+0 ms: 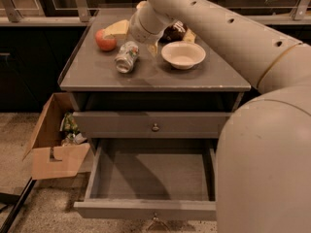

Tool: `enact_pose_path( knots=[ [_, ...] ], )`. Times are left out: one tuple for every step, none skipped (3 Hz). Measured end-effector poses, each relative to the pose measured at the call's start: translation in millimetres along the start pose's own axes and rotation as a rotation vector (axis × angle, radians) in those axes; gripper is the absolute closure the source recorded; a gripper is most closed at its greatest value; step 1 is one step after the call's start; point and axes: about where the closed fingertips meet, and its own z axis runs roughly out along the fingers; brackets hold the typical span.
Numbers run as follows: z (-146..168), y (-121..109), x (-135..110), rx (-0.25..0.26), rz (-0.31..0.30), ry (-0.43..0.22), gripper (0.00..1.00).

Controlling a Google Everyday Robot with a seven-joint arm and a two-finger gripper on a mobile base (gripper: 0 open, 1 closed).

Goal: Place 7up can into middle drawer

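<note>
The 7up can (126,57) lies on its side on the grey cabinet top (155,74), between a red apple and a bowl. My gripper (152,45) hangs at the end of the cream arm just right of the can and slightly behind it, low over the top, and mostly hidden by the wrist. The middle drawer (150,178) is pulled out below and its flat-bottomed box holds nothing. Its small knob (155,217) shows at the front edge.
A red apple (105,40), a white bowl (183,54) and a dark snack bag (175,31) share the top. The upper drawer (155,127) is shut. An open cardboard box (56,144) stands on the floor at left. My arm fills the right side.
</note>
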Motion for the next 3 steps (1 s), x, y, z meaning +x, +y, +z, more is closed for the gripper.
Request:
enact_pose_path(
  knots=[
    [3,-2,1,0.018,0.006,-0.008,0.0],
    [18,-5,1,0.068,0.022,0.009,0.0],
    [28,-6,1,0.096,0.031,0.015,0.0]
  ],
)
